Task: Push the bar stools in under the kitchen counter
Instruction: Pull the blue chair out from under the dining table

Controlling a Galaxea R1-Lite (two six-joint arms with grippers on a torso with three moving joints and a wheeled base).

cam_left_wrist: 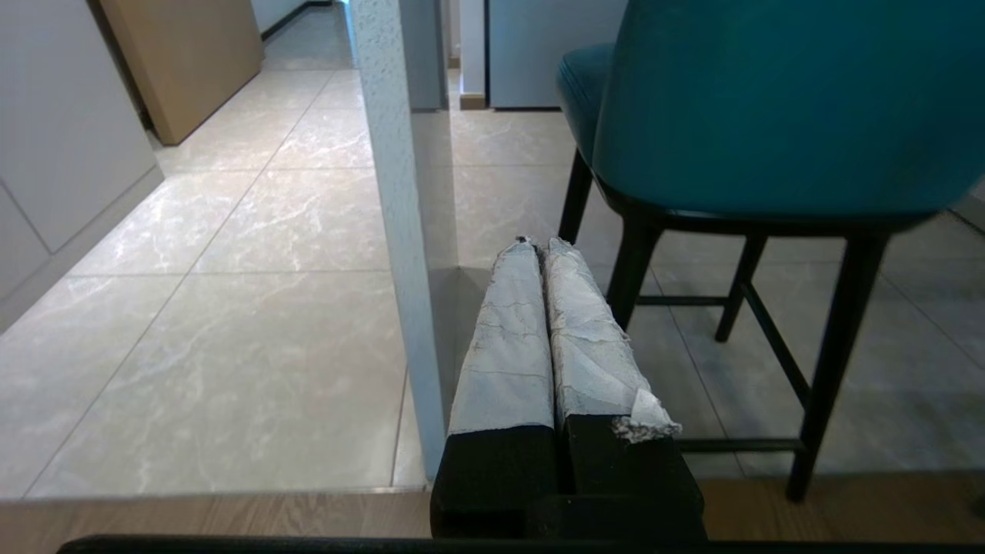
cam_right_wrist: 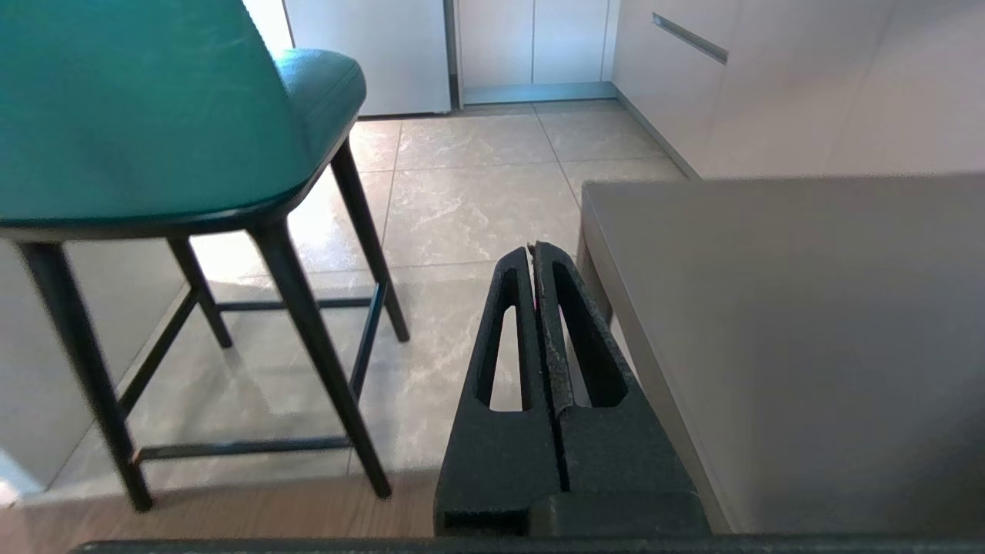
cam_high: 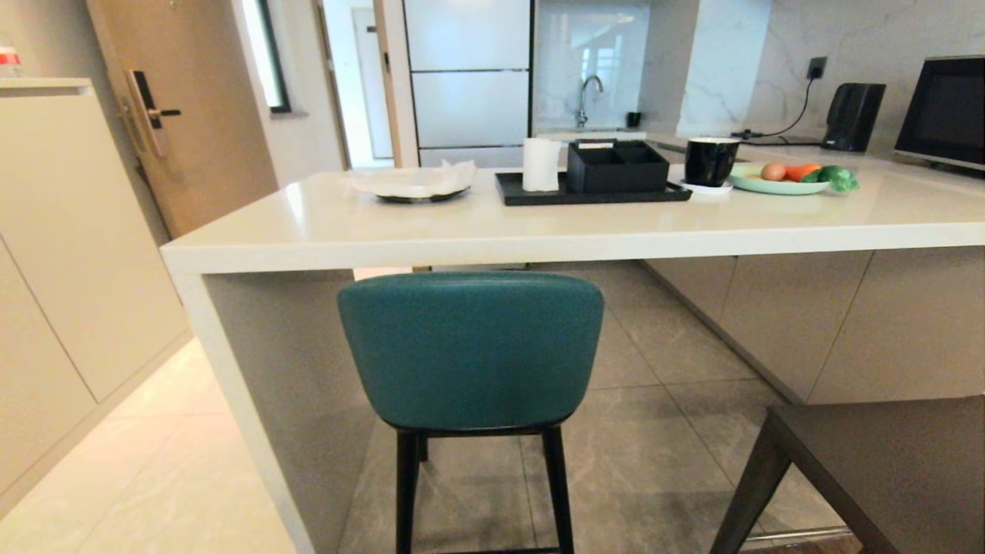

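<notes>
Teal bar stool [cam_high: 471, 350] back at kitchen counter [cam_high: 539, 231] edge, bare floor beside, both claws pinched together, empty.

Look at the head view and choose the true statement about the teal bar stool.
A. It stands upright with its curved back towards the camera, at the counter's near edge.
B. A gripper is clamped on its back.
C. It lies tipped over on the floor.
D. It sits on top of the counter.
A: the teal bar stool stands upright on its black legs, its back facing the camera, just below the white kitchen counter edge.
</notes>
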